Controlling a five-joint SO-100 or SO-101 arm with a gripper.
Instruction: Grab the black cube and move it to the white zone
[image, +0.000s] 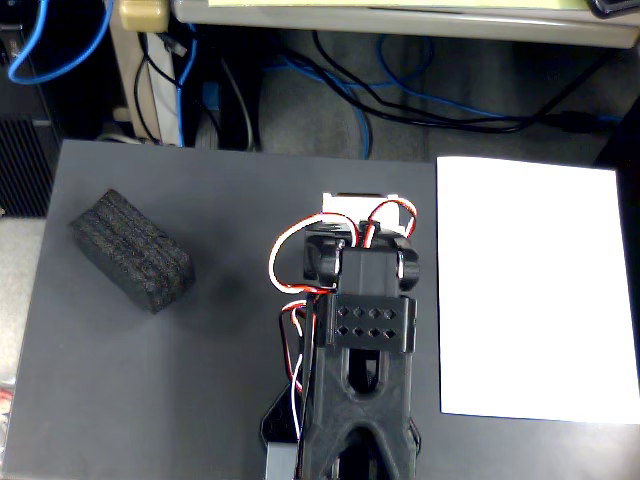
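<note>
The black cube (131, 250) is a rough oblong foam block lying on the dark grey tabletop at the left, turned at an angle. The white zone (535, 290) is a white paper sheet on the right side of the table. Nothing lies on it. My black arm (360, 340) is folded up in the middle, between the block and the sheet, and rises toward the camera. It touches neither. The gripper's fingers are hidden under or behind the arm's body at its far end, toward the table's far edge, so I cannot see how the jaws stand.
The dark grey table (200, 400) ends at its far edge, with blue and black cables (400, 90) on the floor behind it. Red, white and black wires (285, 270) loop off the arm's left side.
</note>
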